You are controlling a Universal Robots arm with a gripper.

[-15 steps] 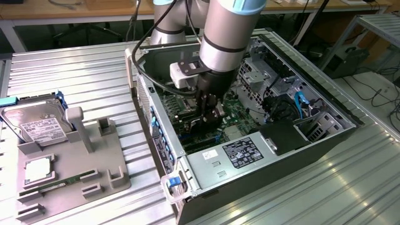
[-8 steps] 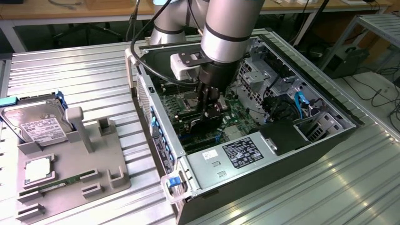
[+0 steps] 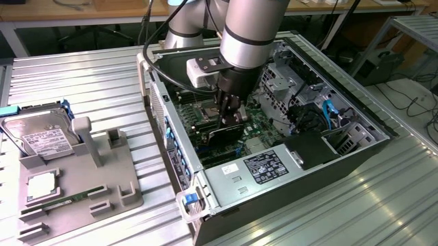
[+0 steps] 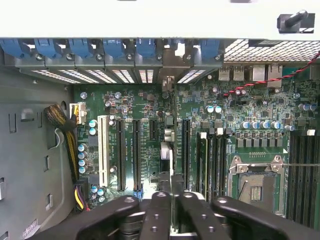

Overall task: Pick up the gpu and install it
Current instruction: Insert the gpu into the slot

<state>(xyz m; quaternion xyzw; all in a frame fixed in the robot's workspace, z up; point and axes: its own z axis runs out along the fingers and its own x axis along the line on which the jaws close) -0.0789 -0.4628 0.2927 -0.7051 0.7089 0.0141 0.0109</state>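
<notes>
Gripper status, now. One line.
Gripper: shut on the gpu, holding it edge-down inside the open computer case, over the motherboard.

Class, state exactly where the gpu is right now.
In the exterior view the gpu is inside the open computer case, held edge-down over the motherboard by the gripper, beside the power supply.

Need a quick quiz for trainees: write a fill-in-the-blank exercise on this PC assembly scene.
1. The gripper holds the gpu inside the open computer ____.
2. On the grey holder outside, the hard drive stands toward the exterior view's ____.
3. In the wrist view, the CPU socket on the motherboard is ____.

Missing words: case; left; empty
</notes>
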